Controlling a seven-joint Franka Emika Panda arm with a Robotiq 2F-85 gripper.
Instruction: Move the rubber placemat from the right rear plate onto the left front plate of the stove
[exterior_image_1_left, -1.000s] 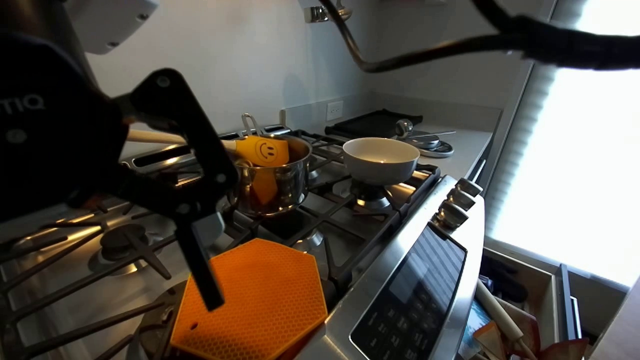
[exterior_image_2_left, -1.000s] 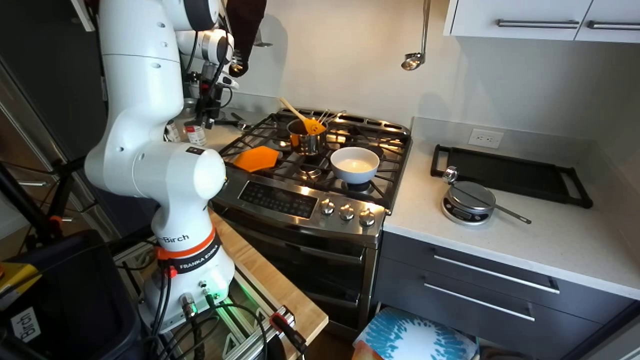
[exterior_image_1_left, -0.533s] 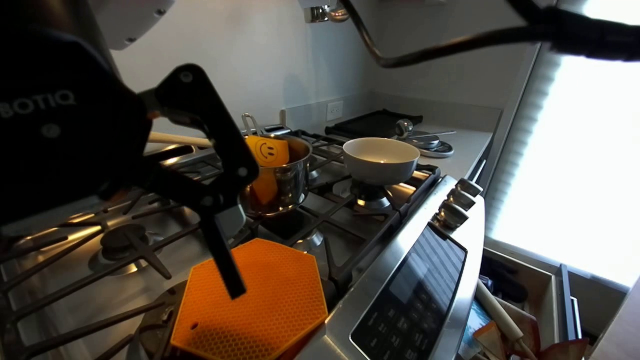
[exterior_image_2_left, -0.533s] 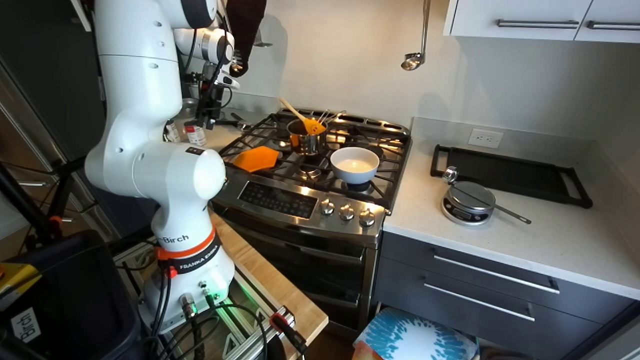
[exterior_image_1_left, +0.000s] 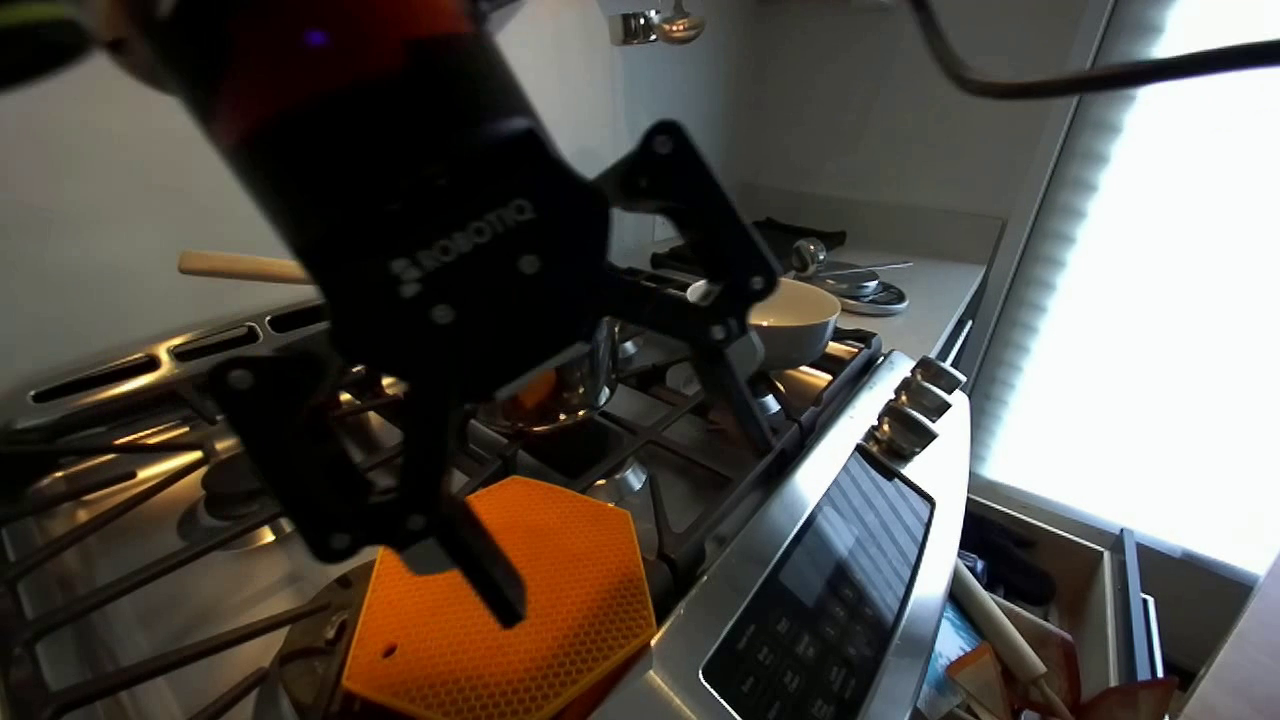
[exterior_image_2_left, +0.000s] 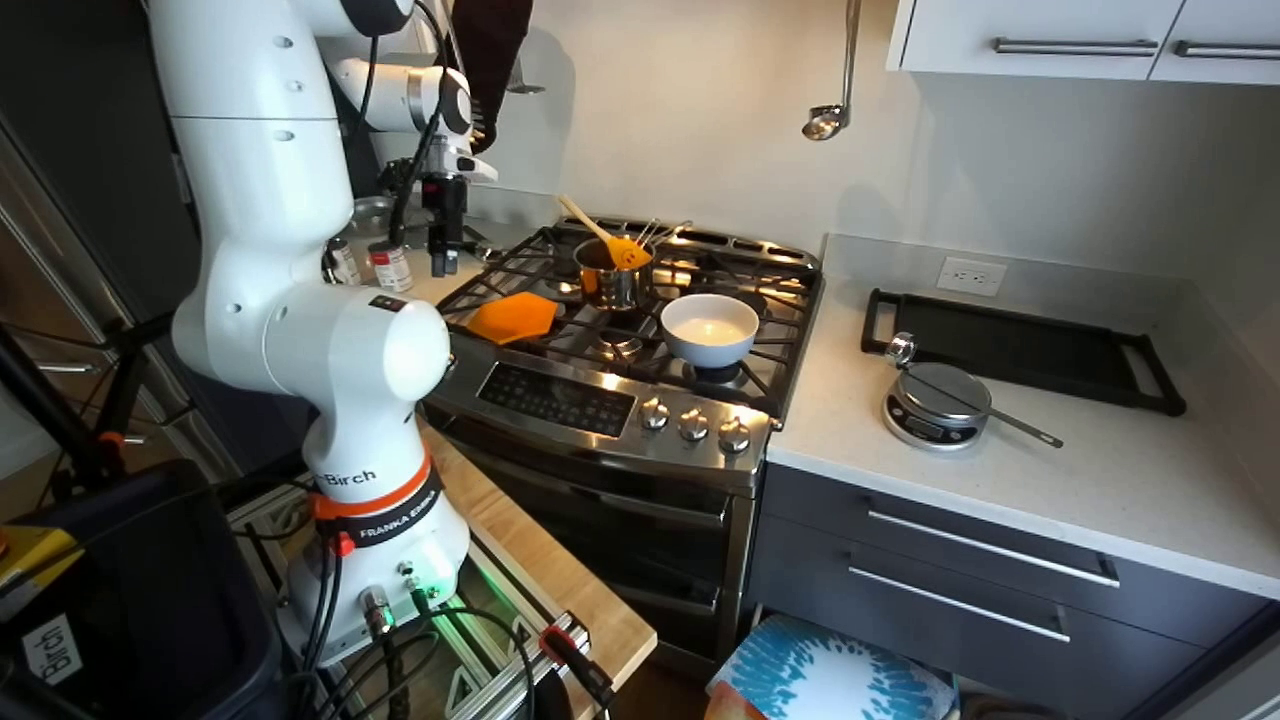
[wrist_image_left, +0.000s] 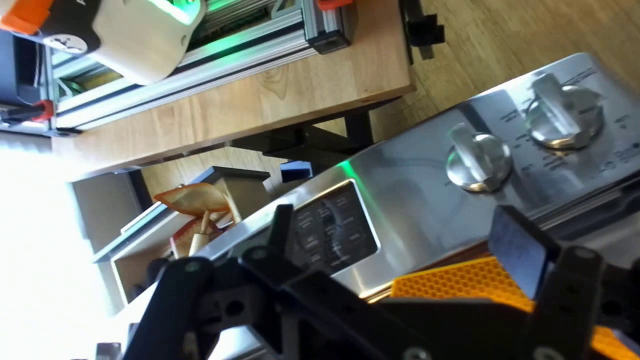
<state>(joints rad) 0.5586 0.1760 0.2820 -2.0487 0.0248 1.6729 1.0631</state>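
- The stove (exterior_image_2_left: 665, 443) is shiny stainless steel with black grate bars (exterior_image_1_left: 180, 657) on top
- Mirror-polished pot (exterior_image_2_left: 612, 290) mid-frame in an exterior view, wooden-handled spatula (exterior_image_2_left: 628, 253) over its top, round white bowl (exterior_image_2_left: 708, 348) lower right of it
- Claw (exterior_image_1_left: 638, 526): black, angular, mid-frame in an exterior view, jaws spread wide apart
- Placemat (exterior_image_1_left: 570, 590): bright orange hexagon, honeycomb texture, little hole near one corner, lying on the stove's front part, lower middle of the frame
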